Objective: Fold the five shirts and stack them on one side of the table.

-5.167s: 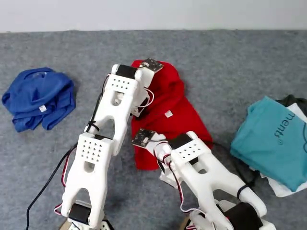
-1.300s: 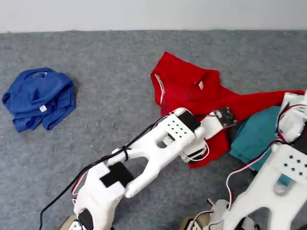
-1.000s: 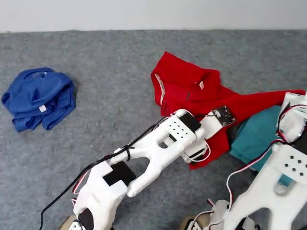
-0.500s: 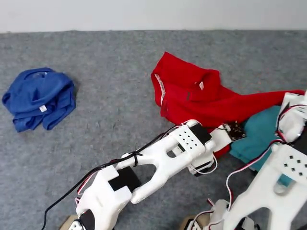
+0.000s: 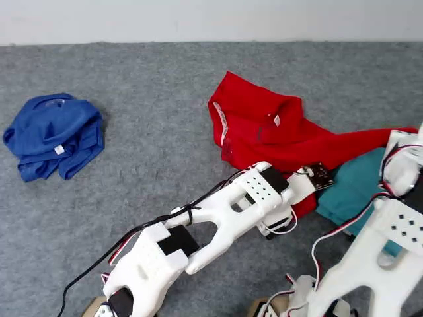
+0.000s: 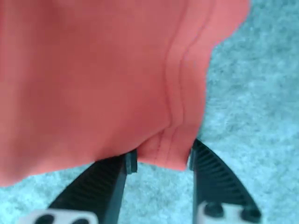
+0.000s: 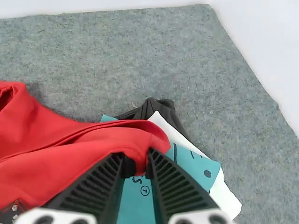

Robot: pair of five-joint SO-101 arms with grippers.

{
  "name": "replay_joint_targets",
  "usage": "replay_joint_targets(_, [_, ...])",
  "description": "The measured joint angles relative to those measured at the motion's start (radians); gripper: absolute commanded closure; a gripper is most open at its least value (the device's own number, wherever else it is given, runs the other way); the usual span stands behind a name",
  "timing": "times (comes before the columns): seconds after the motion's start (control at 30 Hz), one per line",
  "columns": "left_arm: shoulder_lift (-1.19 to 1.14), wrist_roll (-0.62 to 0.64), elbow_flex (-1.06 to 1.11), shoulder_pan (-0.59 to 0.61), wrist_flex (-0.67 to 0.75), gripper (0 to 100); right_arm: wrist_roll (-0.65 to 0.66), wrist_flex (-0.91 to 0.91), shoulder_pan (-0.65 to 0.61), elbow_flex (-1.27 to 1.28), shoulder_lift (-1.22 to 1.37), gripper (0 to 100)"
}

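**High view.** Grey felt tabletop. The blue shirt lies crumpled near the left edge, well apart from everything else. The red shirt lies right of the middle. Its collar end is heaped toward the far edge, and one long part is drawn out to the right edge, passing over the teal shirt. The left arm slants in from the near edge, its wrist at the red shirt's near hem. The fingers are hidden under the wrist here. The right arm stands at the near right corner, its wrist at the end of the drawn-out red part.

**Left wrist view.** The left gripper has its black jaws partly apart. A bunched fold of the red shirt's stitched hem sits between them, not yet pinched. Grey felt shows beside and beneath the hem.

**Right wrist view.** The right gripper has its jaws nearly together, clamped on a thin edge of the red shirt. The held edge hangs just over the pile by the right edge. In that pile the teal shirt is on top, a white shirt shows under it, and a dark shirt pokes out on the far side. The table's far right corner lies beyond the pile.
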State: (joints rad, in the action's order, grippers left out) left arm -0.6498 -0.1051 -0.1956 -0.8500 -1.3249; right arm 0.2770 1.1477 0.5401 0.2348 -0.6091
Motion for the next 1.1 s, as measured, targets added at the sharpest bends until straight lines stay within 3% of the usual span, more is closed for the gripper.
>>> replay_joint_targets(0.2, [0.005,-0.017,0.0,-0.012,-0.002,99,0.0,0.0,0.0,0.0,0.0,98.8])
replay_joint_targets(0.37, [0.005,-0.132,0.0,-0.015,-0.002,99,0.0,0.0,0.0,0.0,0.0,98.8])
replay_joint_targets(0.73, [0.002,-0.157,-0.035,-0.008,-0.049,99,0.0,0.028,0.0,0.0,0.0,98.8])
replay_joint_targets(0.87, [0.002,-0.166,-0.147,0.06,-0.155,99,0.0,0.029,0.0,0.0,0.0,98.8])
replay_joint_targets(1.1, [0.002,-0.184,-0.416,0.281,-0.365,99,0.0,0.029,-0.018,0.038,0.0,98.8])
